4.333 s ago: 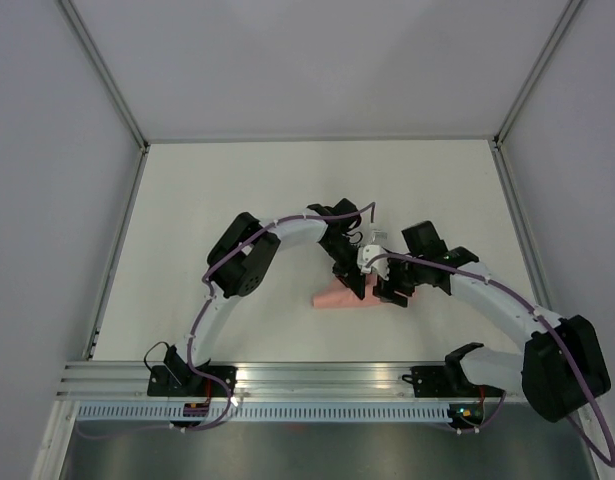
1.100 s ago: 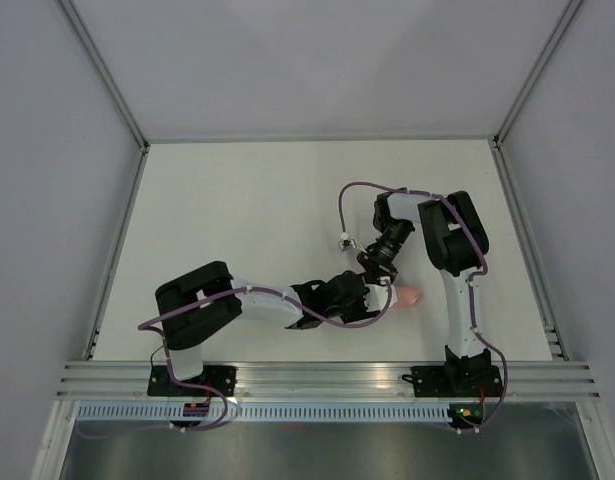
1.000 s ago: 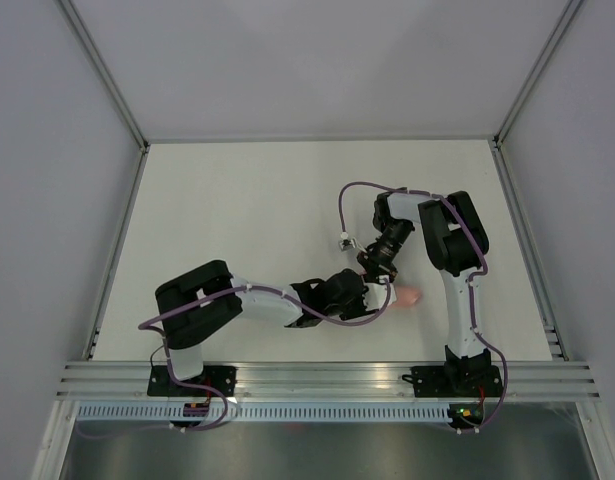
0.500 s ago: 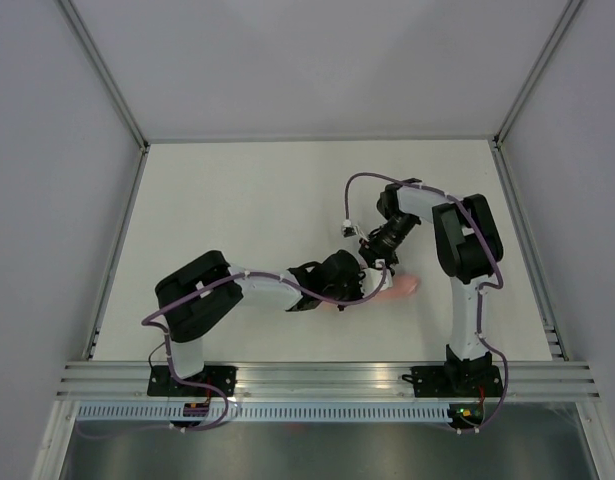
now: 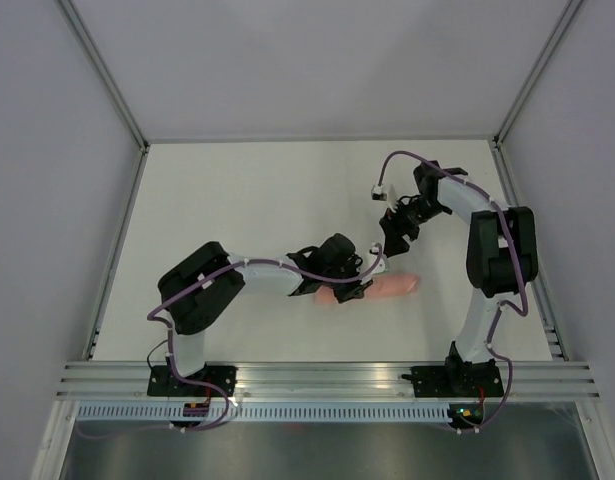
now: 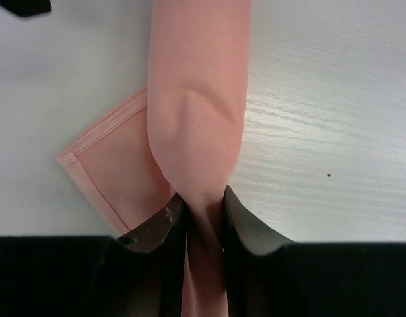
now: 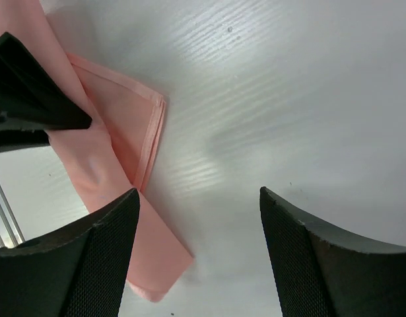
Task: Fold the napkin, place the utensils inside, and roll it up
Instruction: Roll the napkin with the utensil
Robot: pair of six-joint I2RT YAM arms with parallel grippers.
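And here we have the napkin (image 5: 395,287) rolled into a slim salmon-pink tube, lying flat on the white worktop (image 5: 237,200), a little right of centre and running left to right across our overhead view. The left gripper (image 6: 197,203) is right down on it: through its own wrist camera we see the two dark jaws drawn in close and pinching the roll near its middle between them, the cloth squeezed narrow where they bite and swelling back to full width just beyond. Beside that pinch, a hemmed corner (image 6: 113,173) of the cloth pokes out from under the roll and lies flat on the worktop, its stitched edge plain to see. Over to the right gripper (image 7: 197,201) now: its jaws stand wide apart with bare worktop and an end of the roll showing between them, and from overhead we see it hanging clear of the roll, on the far side of it from the arm bases. In its wrist camera the roll sits off to the left, the loose corner fanned out beside it, and the other gripper's black tips show at that edge
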